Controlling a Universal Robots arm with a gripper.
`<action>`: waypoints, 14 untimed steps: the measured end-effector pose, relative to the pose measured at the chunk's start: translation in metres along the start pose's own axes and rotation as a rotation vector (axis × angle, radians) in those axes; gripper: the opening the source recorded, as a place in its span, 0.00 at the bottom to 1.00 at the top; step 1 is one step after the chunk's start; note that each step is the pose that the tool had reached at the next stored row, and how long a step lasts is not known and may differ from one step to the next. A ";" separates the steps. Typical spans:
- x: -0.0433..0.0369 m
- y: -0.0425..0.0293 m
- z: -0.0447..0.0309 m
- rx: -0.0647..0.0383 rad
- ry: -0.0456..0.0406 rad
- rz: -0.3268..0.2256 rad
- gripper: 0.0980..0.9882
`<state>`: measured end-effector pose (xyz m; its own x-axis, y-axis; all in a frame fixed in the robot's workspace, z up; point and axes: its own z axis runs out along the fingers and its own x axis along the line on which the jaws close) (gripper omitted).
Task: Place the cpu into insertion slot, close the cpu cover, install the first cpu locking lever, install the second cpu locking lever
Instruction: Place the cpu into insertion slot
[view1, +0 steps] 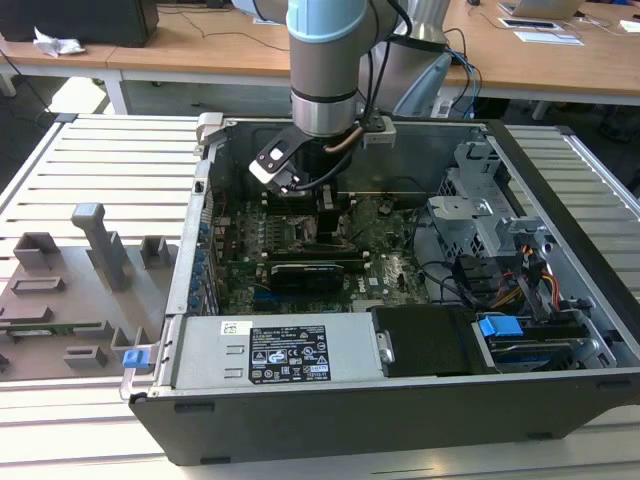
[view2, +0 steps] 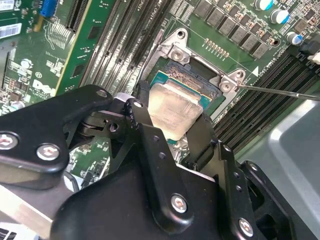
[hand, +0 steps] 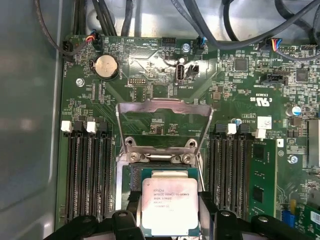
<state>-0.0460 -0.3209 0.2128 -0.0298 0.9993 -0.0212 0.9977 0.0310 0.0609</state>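
The arm (view1: 322, 60) reaches down into an open computer case (view1: 560, 200) in the upper middle of the exterior view, and the case stands on a slatted desk (view1: 100, 150). At the exterior view's left a grey fixture tray (view1: 60, 300) lies on the same desk, and a grey power supply (view1: 280, 350) fills the lower middle of the case.

In both wrist views the jaws are clamped on the cpu (hand: 170, 207) – one black finger (hand: 131, 212) presses on each of two opposite edges, with the silver top facing up. The cpu hangs low over the insertion slot (view2: 200, 80); its dark centre shows past the chip's far edge. Whether the chip already touches the slot cannot be told.

The cpu cover (hand: 165, 104) is swung open, and green board shows through its window. A thin metal rod (view2: 280, 91) runs out from one corner of the slot. Long black memory slots (hand: 87, 175) run on both sides of the socket – a coin cell (hand: 106, 66) sits beyond the cover.
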 end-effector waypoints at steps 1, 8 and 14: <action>0.0003 0.0000 0.0005 0.000 0.0003 0.000 0.50; 0.0036 -0.0003 0.0055 0.000 0.0026 0.000 0.50; 0.0056 -0.0010 0.0092 0.000 0.0028 0.000 0.50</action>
<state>-0.0466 -0.3155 0.2034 -0.0298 0.9994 -0.0184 0.9977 0.0309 0.0610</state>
